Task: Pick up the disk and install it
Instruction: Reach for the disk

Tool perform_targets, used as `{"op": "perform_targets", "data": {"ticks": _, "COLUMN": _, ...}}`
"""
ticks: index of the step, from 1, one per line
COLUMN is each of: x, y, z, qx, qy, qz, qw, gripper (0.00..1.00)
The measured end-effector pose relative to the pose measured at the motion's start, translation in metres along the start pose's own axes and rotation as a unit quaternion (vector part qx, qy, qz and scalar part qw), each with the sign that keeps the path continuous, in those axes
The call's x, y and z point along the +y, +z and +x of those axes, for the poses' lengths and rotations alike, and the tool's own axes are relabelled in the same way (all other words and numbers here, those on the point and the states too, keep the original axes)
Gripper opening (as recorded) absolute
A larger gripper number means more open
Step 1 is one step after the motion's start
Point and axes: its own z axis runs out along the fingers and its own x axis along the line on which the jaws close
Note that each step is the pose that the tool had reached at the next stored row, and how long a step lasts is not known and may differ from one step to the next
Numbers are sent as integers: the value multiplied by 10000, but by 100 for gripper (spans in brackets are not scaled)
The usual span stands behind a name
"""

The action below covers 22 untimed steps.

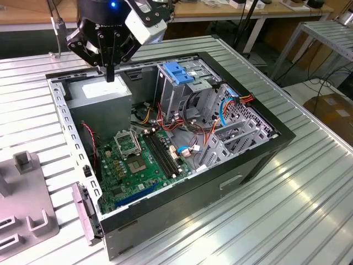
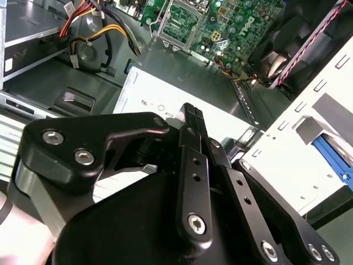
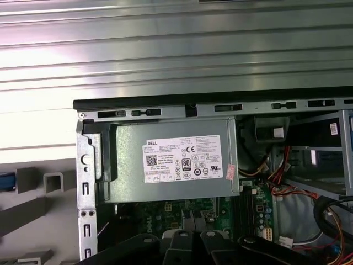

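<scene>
Hand [image 2: 191, 113] pinched shut, empty, above power supply [image 3: 171, 160]. Blue edge by fixture [image 3: 47, 181], likely disk [image 3: 5, 181], lies outside case [image 1: 231, 182]; axis unclear.

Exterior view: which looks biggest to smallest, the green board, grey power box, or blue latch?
Green board, largest.
Grey power box, slightly smaller, but it sits farther from the camera, so unsure.
Blue latch, clearly smallest.

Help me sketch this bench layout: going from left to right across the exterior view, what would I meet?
Grey plastic holder → power supply → blue latch → cardboard box.
</scene>
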Motion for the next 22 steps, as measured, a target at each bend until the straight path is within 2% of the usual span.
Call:
{"op": "perform_targets", "data": {"ticks": 15, "x": -12, "y": -4, "z": 158, "qx": 0, "qy": 0, "qz": 0, "qw": 10000, "gripper": 10}}
{"op": "perform_targets", "data": {"ticks": 22, "x": -20, "y": -8, "z": 271, "qx": 0, "qy": 0, "qz": 0, "qw": 10000, "gripper": 10}}
